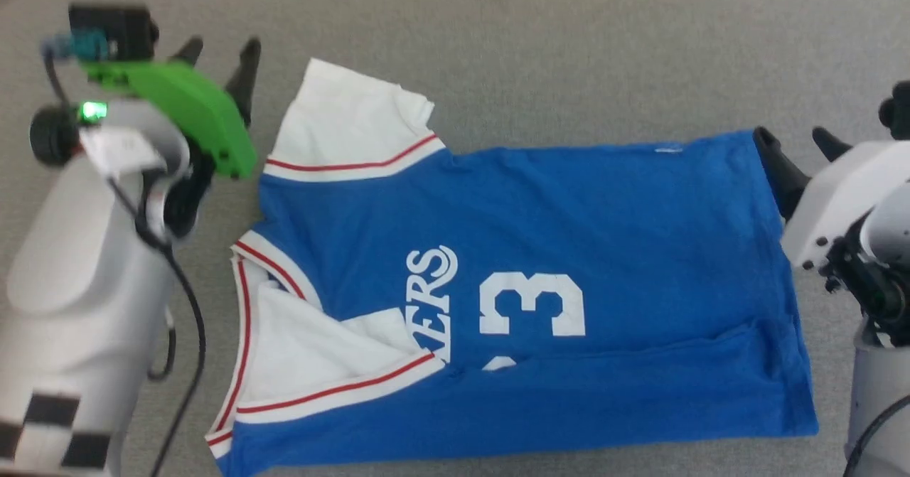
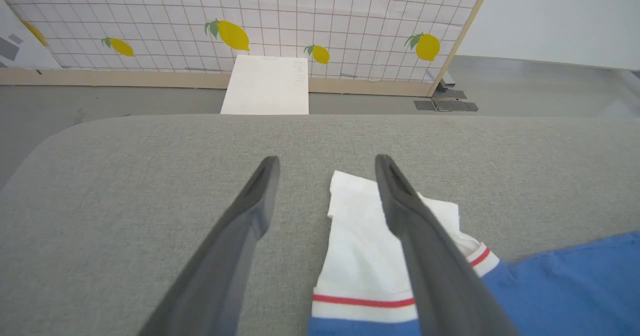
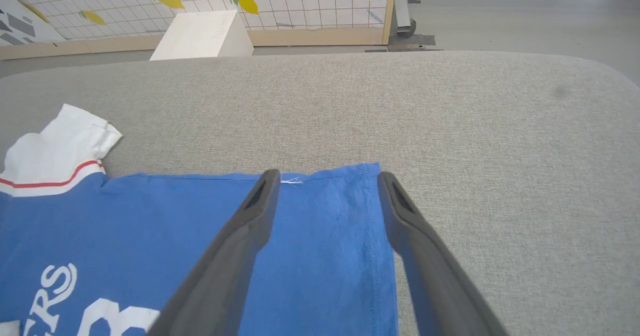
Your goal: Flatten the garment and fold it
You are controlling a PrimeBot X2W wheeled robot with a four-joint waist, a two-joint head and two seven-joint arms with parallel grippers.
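The left gripper [image 1: 219,54] holds its two dark fingers spread wide with nothing between them, and the right gripper [image 1: 790,143] is just as wide and just as empty. Both point away from the robot. In the left wrist view one finger crosses over the white far sleeve [image 2: 360,256], whose tip lies in the gap between the fingers; whether the finger touches the cloth I cannot tell. In the right wrist view the fingers straddle the far hem corner [image 3: 367,172], one over the blue cloth and one just off its side edge. The garment [image 1: 569,214] lies front up on the grey padded table [image 1: 569,57], its long axis running across the robot, with the collar [image 1: 245,299] and sleeves toward the robot's left and the hem toward its right. Each arm is therefore nearest its own end, and the far long edge sits just at the fingertips. The near long edge looks already turned in, with the near sleeve [image 1: 306,349] lying on the front. The coming move probably calls for both grippers to close on that far edge and draw it toward the robot.
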